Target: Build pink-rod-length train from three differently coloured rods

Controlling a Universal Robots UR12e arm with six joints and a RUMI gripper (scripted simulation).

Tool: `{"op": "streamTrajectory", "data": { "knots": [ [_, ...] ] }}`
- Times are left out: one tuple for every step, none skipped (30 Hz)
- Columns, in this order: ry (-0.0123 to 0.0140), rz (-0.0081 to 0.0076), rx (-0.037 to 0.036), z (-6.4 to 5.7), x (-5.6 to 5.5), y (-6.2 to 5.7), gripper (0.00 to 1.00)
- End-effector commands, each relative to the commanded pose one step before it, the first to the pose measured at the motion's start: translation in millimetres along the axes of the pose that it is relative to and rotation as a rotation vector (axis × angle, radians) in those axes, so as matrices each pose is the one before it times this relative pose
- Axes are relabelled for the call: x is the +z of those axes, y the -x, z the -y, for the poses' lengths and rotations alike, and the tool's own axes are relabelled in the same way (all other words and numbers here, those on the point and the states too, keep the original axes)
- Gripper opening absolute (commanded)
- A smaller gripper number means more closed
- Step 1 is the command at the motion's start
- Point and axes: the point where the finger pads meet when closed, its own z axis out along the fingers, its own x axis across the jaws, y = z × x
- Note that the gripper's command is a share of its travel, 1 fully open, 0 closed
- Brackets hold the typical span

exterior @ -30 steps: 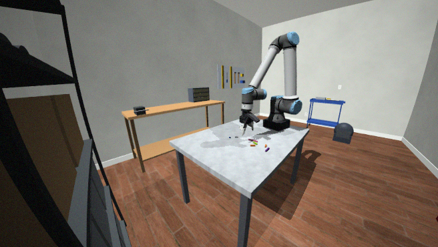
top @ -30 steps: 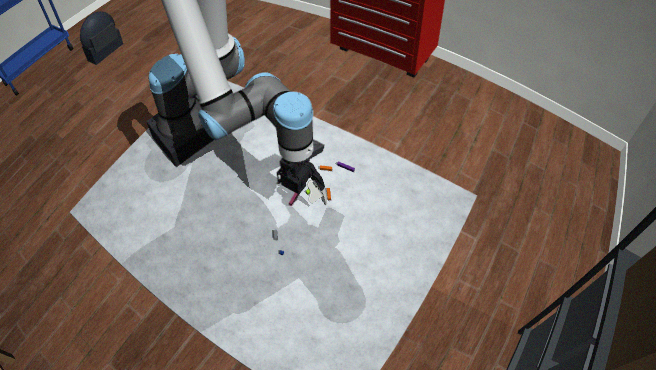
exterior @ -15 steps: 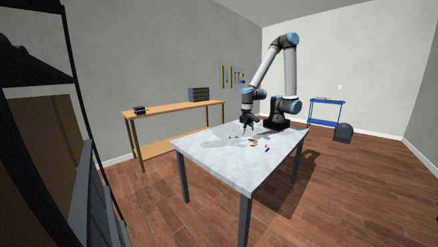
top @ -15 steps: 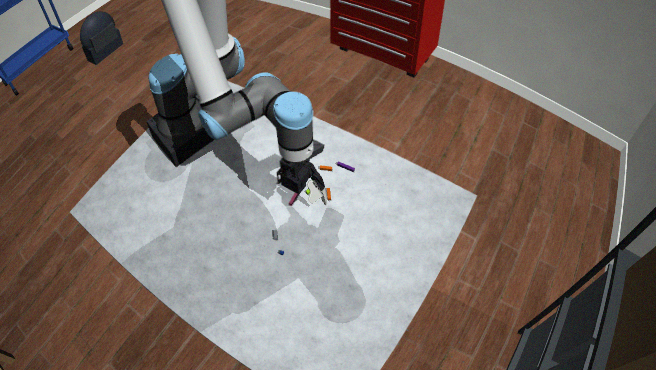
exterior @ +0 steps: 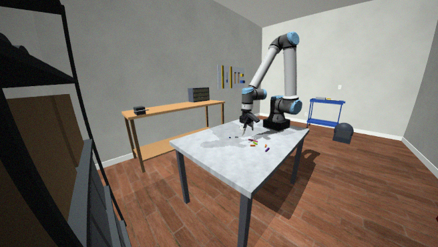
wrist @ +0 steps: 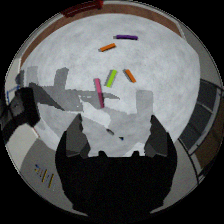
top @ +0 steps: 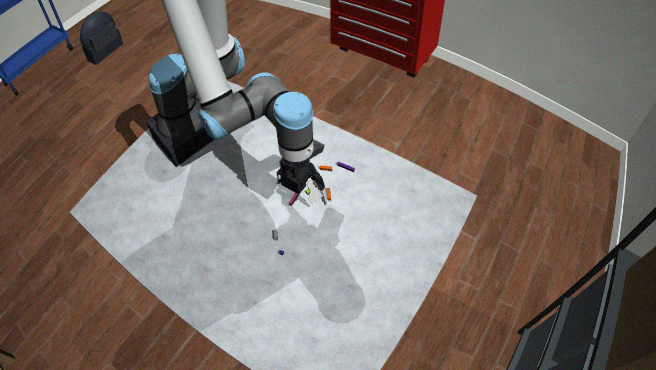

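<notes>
Claw [wrist: 116, 125]: jaws fully apart, nothing between them, hanging over the mottled white surface [top: 400, 225] above the rod cluster.

Left to right, top view:
- short grey rod [top: 274, 234] and tiny blue rod [top: 281, 252], well apart from the cluster on the near-left, neither touching the other.
- long pink rod [wrist: 98, 92], just left of the claw's centre line.
- lime rod [wrist: 111, 78], just beside the pink one and not touching it. Lies ahead of the claw in the wrist view, between the two finger lines. Long axis runs near to far, leaning right, so roughly across the closing direction.
- two orange rods [wrist: 129, 75] [wrist: 107, 47] and a purple rod [wrist: 125, 37], right and farther.

Judged: blue, grey and lime sum to pink. No train begun. Lime the likely pick, by a forward reach and a slight wrist turn.
</notes>
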Motion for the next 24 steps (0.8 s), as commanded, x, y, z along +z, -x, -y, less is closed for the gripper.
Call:
{"op": "streamTrajectory", "data": {
  "knots": [
    [0.00036,-0.00122,-0.00002,-0.17,-0.51,-0.59,1.0],
    [0.0,0.0,0.0,0.0,0.0,0.0,1.0],
    [0.0,0.0,0.0,0.0,0.0,0.0,1.0],
    [0.0,0.0,0.0,0.0,0.0,0.0,1.0],
    [0.0,0.0,0.0,0.0,0.0,0.0,1.0],
    [0.0,0.0,0.0,0.0,0.0,0.0,1.0],
    [0.0,0.0,0.0,0.68,0.0,-0.04,1.0],
    [-0.00002,0.00002,-0.00002,3.92,0.01,-0.24,1.0],
    [0.0,0.0,0.0,0.0,0.0,0.0,1.0],
    [0.0,0.0,0.0,0.0,0.0,0.0,1.0],
    [-0.00005,0.00004,-0.00005,8.35,0.03,-0.41,1.0],
    [-0.00006,0.00004,-0.00007,12.27,0.02,-0.39,1.0],
    [-0.00006,0.00001,-0.00009,14.52,0.01,-0.12,1.0],
    [-0.00005,-0.00003,-0.00009,14.52,-0.01,0.25,1.0],
    [-0.00004,-0.00006,-0.00007,12.28,-0.03,0.5,1.0],
    [-0.00002,-0.00006,-0.00005,8.36,-0.03,0.49,1.0],
    [-0.00001,-0.00003,-0.00002,3.92,-0.02,0.27,1.0],
    [0.0,-0.00001,0.0,0.68,0.0,0.05,1.0],
    [0.0,0.0,0.0,0.0,0.0,0.0,1.0],
    [0.0,0.0,0.0,0.0,0.0,0.0,1.0],
    [0.0,0.0,0.0,0.0,0.0,0.0,1.0],
    [0.0,0.0,0.0,0.0,0.0,0.0,1.0],
    [0.0,0.0,0.0,0.0,0.0,0.0,1.0],
    [0.0,0.0,0.0,0.0,0.0,0.0,1.0]
  ]
}}
